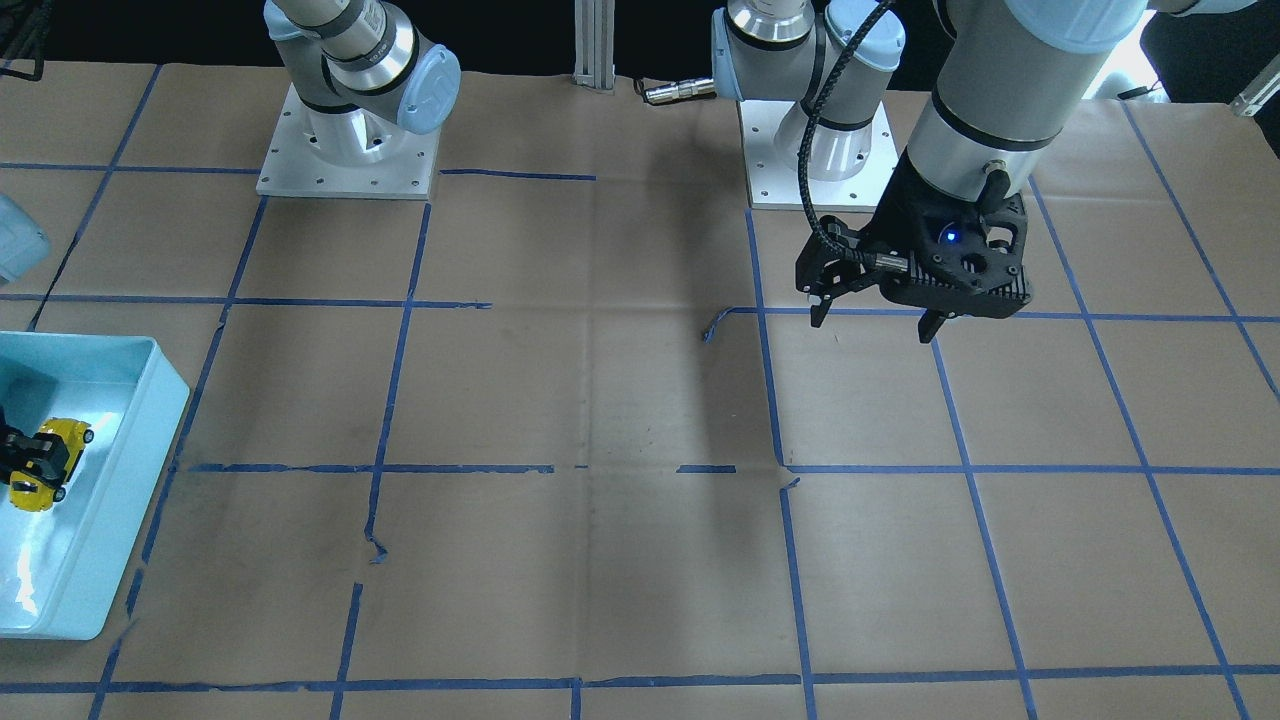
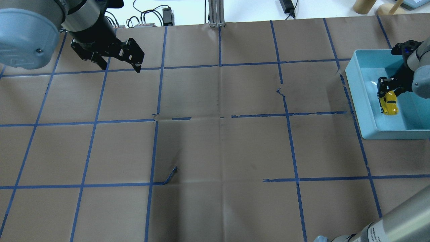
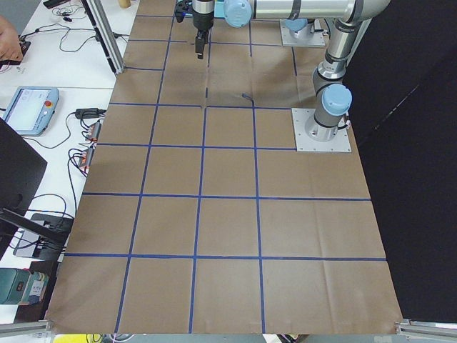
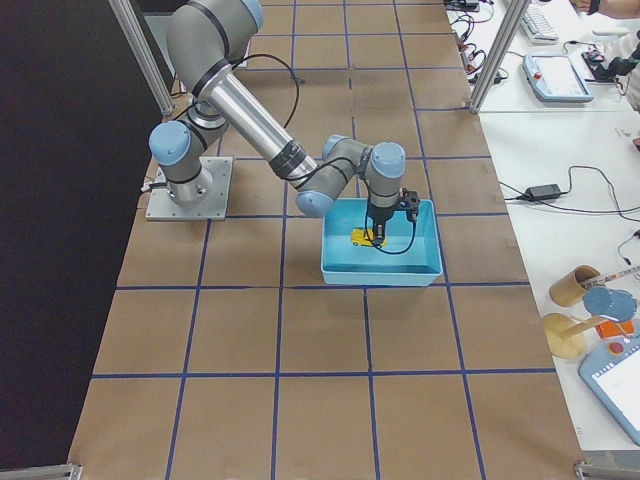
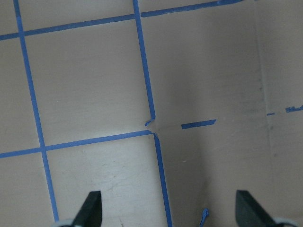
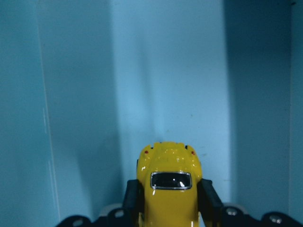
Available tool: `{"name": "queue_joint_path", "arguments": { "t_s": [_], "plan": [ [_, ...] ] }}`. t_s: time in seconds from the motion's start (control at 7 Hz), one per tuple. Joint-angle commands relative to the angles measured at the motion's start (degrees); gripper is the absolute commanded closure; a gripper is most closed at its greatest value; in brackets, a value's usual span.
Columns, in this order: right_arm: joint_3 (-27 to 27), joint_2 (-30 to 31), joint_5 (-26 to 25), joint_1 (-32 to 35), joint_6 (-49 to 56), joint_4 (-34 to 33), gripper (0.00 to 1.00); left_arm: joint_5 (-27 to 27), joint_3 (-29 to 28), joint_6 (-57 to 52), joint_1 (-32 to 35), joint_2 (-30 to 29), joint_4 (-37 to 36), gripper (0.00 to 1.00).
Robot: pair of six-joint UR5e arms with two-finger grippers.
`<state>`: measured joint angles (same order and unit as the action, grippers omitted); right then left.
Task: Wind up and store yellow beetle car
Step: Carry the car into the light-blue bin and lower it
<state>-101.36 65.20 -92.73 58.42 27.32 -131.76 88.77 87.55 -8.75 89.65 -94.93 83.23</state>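
Note:
The yellow beetle car (image 6: 169,194) is small, glossy and bright yellow with a dark window. It sits between my right gripper's (image 2: 386,92) fingers (image 6: 132,198), which are shut against its sides. The car (image 2: 390,105) is held low inside the light-blue bin (image 2: 361,101). I cannot tell whether its wheels touch the floor. The car also shows in the front-facing view (image 1: 45,463) and the exterior right view (image 4: 362,238). My left gripper (image 2: 119,67) is open and empty, hovering over the paper far from the bin; it also shows in the left wrist view (image 5: 170,208).
Brown paper with a blue tape grid covers the table (image 2: 215,141). The two arm bases (image 1: 347,150) (image 1: 818,150) stand at the robot's edge. The bin (image 1: 150,420) sits at the table's end on my right. Cables and pendants lie off the table's far side.

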Motion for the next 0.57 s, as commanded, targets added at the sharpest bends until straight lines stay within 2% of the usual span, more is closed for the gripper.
{"name": "queue_joint_path", "arguments": {
  "t_s": [0.0, 0.14, 0.43],
  "plan": [
    [-0.3, 1.1, -0.2, -0.1, 2.6, -0.1, 0.08, 0.0, -0.5, 0.0, 0.0, -0.1, 0.0, 0.00],
    [-0.3, 1.5, -0.6, -0.1, 2.8, 0.6, 0.01, 0.0, -0.6, 0.0, 0.0, -0.3, 0.0, 0.00],
    [0.3, 3.7, 0.0, -0.1, 3.0, 4.3, 0.00, -0.1, -0.7, 0.0, 0.0, -0.3, 0.0, 0.00]
  ]
}}
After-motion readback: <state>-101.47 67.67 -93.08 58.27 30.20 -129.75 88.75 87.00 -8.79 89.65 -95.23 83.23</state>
